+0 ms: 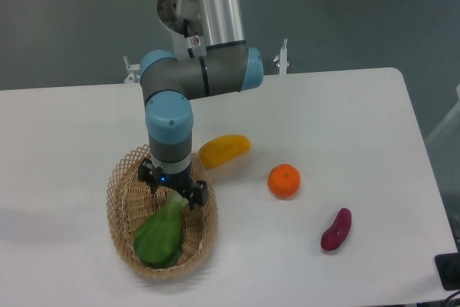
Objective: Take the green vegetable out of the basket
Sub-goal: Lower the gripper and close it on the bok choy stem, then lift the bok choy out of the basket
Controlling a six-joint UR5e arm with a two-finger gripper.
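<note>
The green vegetable lies inside the oval wicker basket at the table's front left, leaves toward the front and pale stalk toward the back. My gripper hangs over the basket's back half, directly above the stalk end, which it hides. Its two dark fingers stand apart on either side of the stalk. From this view I cannot tell whether they touch it.
A yellow oblong fruit lies just behind the basket's right rim, close to the arm. An orange sits right of it. A small purple piece lies farther right, toward the front edge.
</note>
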